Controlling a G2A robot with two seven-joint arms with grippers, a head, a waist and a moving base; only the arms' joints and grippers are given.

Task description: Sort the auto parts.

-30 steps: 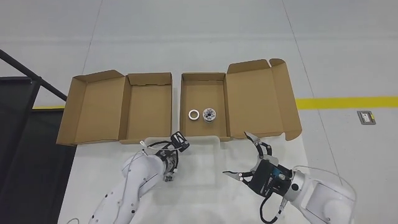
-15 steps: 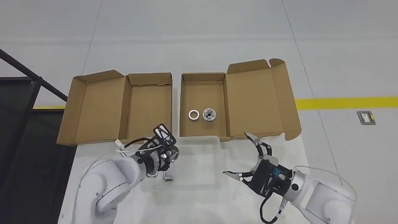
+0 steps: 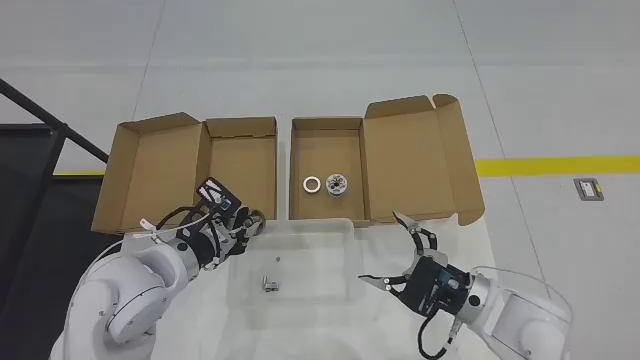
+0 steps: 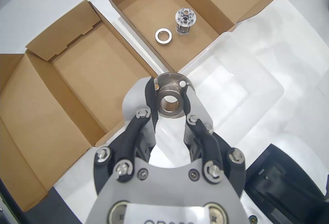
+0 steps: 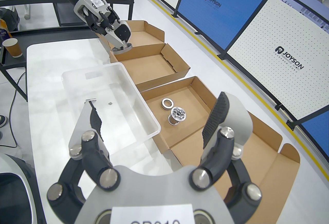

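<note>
Left gripper [image 4: 168, 103]: fingers closed on the neck of a metal bushing [image 4: 169, 96], one pad on each side.
Bushing: a short tube with a round drilled flange. The open bore faces the wrist and the flange points away. It is held in the air, touching nothing but the fingers.
Place of the left gripper [image 3: 248, 225]: lower left of centre in the top view, over the near right corner of the left box [image 3: 245, 175] and just beside the clear tray's upper left corner.
Left box: open brown cardboard with its flap folded out to the left; its floor is bare.
Clear tray [image 3: 310, 224]: lower centre of the top view, just below both boxes. A small metal piece [image 3: 269, 283] lies on its floor towards the left.
Right box [image 3: 327, 150]: centre of the top view, beside the left box, with its flap folded out to the right.
In the right box: a flat metal ring [image 3: 313, 183] and a cage-like metal part [image 3: 337, 183], near each other but apart, close to the near wall.
Right gripper [image 3: 385, 250]: lower right of the top view, fingers spread wide with nothing between them, just off the tray's right edge.
Table [image 5: 43, 76]: white, under the tray.
Paper cup [image 5: 11, 47]: stands on a dark side surface beyond the table.
</note>
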